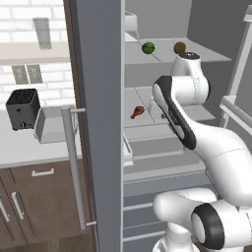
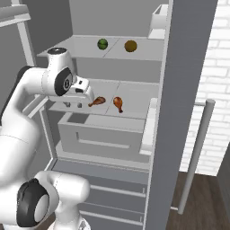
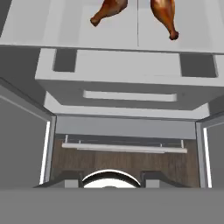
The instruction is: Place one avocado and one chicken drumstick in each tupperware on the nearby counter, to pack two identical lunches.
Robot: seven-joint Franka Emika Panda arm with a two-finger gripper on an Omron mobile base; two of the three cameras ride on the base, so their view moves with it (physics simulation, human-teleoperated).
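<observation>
Two avocados lie on the fridge's upper shelf: a dark green one (image 1: 148, 47) (image 2: 103, 44) and an olive-brown one (image 1: 179, 47) (image 2: 130, 46). Two reddish-brown chicken drumsticks (image 2: 97, 101) (image 2: 118, 103) rest side by side on the shelf below, seen at the hand view's top (image 3: 109, 11) (image 3: 164, 15). My gripper (image 2: 74, 105) hangs at that shelf's front edge, just in front of the drumsticks, pointing down, open and holding nothing. One light-grey tupperware (image 1: 49, 123) sits on the counter (image 1: 19, 147), partly behind the fridge door.
The open grey fridge door (image 1: 98, 123) with its long bar handle (image 1: 73, 167) stands between the shelves and the counter. A black toaster (image 1: 23, 108) is left of the tupperware. A grey drawer (image 2: 103, 134) juts out under the drumstick shelf.
</observation>
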